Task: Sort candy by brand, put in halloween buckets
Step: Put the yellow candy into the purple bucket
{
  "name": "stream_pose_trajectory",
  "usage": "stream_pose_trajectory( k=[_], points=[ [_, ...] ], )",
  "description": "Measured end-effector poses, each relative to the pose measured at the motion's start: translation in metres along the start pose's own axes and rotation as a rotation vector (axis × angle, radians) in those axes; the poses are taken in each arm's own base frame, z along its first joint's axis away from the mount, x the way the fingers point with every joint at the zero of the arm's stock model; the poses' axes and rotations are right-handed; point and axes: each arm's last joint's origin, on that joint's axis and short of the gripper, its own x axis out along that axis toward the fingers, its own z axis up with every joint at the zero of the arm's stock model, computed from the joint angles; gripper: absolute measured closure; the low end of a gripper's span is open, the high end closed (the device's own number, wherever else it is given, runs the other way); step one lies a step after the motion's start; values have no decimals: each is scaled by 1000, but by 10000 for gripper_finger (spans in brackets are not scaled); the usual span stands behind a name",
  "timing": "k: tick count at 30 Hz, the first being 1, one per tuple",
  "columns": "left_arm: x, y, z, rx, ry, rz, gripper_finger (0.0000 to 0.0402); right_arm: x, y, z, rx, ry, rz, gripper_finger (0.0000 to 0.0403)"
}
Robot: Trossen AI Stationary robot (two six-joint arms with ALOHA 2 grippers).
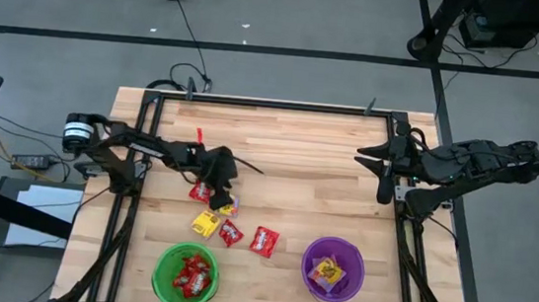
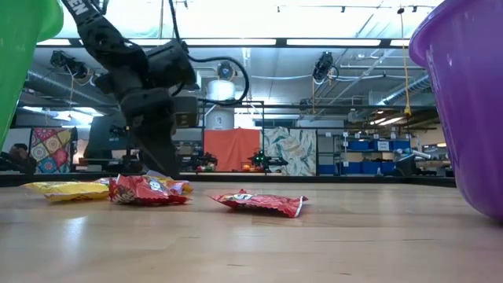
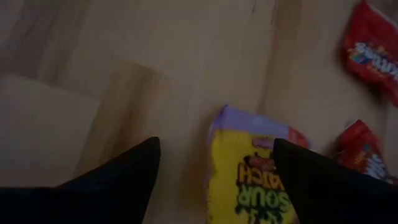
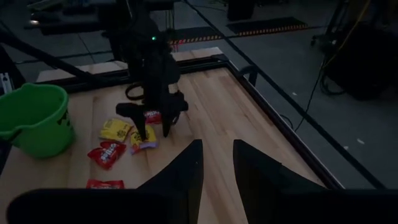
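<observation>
My left gripper (image 1: 221, 182) (image 3: 214, 144) stands open and slants down over a yellow sour-candy packet with a purple end (image 3: 245, 177) (image 1: 228, 208), which lies flat on the wood. One finger is beside the packet and the other is over its edge. Close by lie a red packet (image 1: 200, 192), a yellow one (image 1: 205, 224) and two more red ones (image 1: 231, 232) (image 1: 264, 241). The green bucket (image 1: 161, 271) holds red packets; the purple bucket (image 1: 311, 254) holds yellow ones. My right gripper (image 1: 386, 174) (image 4: 217, 155) waits raised at the table's right edge, slightly open, holding nothing.
Both buckets stand near the table's front edge, the green one left of the purple one. A black metal frame (image 1: 254, 103) runs around the tabletop. Bare wood (image 1: 317, 175) lies between the two arms. A small red scrap (image 1: 200, 134) lies beyond the left arm.
</observation>
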Motion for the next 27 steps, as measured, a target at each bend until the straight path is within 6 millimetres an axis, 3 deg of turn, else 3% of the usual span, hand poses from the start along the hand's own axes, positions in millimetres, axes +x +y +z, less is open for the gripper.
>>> stream_pose_trajectory(
  k=[4,13,27],
  points=[
    [11,2,-1,-4,32,-22,92,0,0,0,-19,0,-1,302],
    [9,1,-3,-58,61,-85,146,0,-1,0,-34,-6,-16,302],
    [9,8,-7,-101,101,-101,366,0,-1,0,-52,-12,-37,302]
  ],
)
